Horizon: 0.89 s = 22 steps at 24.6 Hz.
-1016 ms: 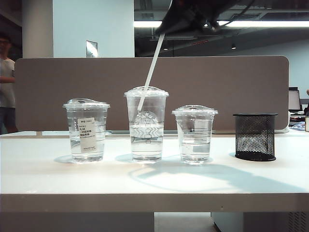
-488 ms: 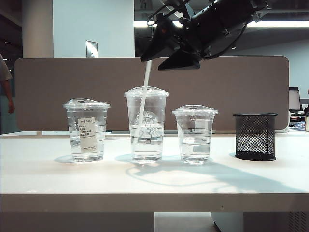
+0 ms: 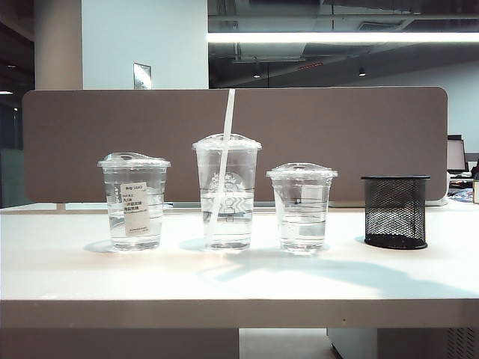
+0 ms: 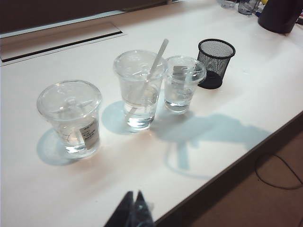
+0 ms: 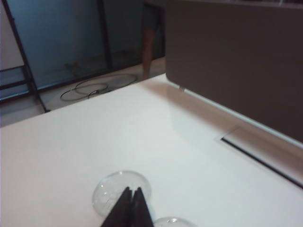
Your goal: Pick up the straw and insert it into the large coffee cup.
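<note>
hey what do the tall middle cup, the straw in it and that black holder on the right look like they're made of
The large coffee cup: clear glossy plastic, apparently; the water and straw show through its wall. The straw: matte white, either paper or plastic; the look leaves it open. The black pen holder: probably metal mesh, since a fine grid lets light through.

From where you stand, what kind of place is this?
Probably an open office: a white desk with a grey divider panel behind it, a mesh pen holder, and strip ceiling lights.
</note>
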Motion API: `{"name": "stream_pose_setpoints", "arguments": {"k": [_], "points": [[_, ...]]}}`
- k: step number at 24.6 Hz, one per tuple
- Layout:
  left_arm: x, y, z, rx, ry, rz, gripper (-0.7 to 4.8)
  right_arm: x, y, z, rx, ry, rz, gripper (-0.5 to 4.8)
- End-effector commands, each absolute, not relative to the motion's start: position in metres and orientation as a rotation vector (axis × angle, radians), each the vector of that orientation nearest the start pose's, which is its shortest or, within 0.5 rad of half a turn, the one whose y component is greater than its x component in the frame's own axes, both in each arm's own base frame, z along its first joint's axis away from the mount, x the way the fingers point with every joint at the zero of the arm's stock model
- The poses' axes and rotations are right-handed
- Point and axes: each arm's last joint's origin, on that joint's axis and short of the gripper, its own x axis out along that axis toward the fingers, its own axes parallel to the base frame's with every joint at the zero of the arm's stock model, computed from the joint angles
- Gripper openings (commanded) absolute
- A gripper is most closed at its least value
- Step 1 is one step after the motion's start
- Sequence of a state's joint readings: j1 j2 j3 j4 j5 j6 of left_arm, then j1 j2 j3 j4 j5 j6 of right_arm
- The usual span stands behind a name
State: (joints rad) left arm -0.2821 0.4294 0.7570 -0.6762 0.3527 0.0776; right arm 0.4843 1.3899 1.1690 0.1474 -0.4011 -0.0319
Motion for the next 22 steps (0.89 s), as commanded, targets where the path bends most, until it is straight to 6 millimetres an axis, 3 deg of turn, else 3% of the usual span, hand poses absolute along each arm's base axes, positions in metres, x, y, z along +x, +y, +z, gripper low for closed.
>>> {"name": "stream_pose_setpoints", "arguments": {"k": [1,4,6,11,13,16,22], "points": [[0.076,-0.033,0.319,0.059,0.312,-0.644,-0.04,0.257,0.148,0.383,-0.058,-0.002,0.88,-0.05],[0.077,-0.033,0.323,0.061,0.261,-0.641,-0.05,0.223,0.128,0.401,-0.1,-0.094,0.811,-0.05],[0.079,-0.033,0.327,0.063,0.208,-0.621,-0.05,0.2,0.114,0.401,-0.115,-0.135,0.732,-0.05],[0.091,-0.036,0.326,0.067,0.052,-0.596,-0.05,0.151,0.084,0.371,-0.095,-0.219,0.598,-0.05],[0.099,-0.038,0.315,0.031,0.002,-0.598,-0.05,0.137,0.075,0.353,-0.088,-0.239,0.564,-0.05],[0.113,-0.042,0.279,-0.066,-0.031,-0.598,-0.05,0.119,0.064,0.318,-0.085,-0.224,0.517,-0.05],[0.12,-0.044,0.22,-0.11,0.069,-0.591,-0.05,0.105,0.056,0.262,-0.085,-0.174,0.496,-0.05]]}}
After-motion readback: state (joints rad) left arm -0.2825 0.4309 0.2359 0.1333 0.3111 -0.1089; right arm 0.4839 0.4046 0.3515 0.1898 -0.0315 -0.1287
